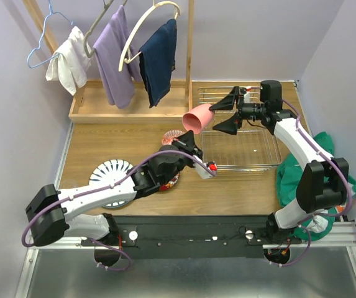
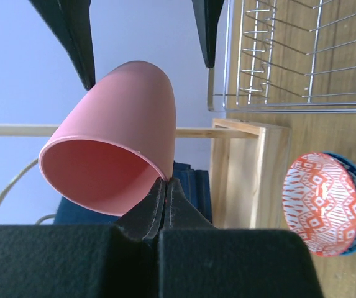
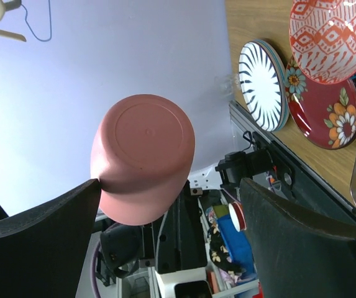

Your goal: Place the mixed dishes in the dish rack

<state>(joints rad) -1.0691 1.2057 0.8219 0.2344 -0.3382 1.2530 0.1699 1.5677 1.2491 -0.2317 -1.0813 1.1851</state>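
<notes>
Pink cup (image 1: 197, 118) held in air, tipped on side, over left edge of silver wire dish rack (image 1: 246, 166). Left gripper (image 2: 165, 186) pressed together on cup rim, pinching it. Right gripper (image 1: 222, 112) spread wide, fingers either side of cup base; cannot tell if touching. On wooden table (image 1: 240, 189), left of rack: red-pink bowl (image 2: 320, 202), striped white plate (image 1: 106, 171), red floral plate (image 3: 324, 105).
</notes>
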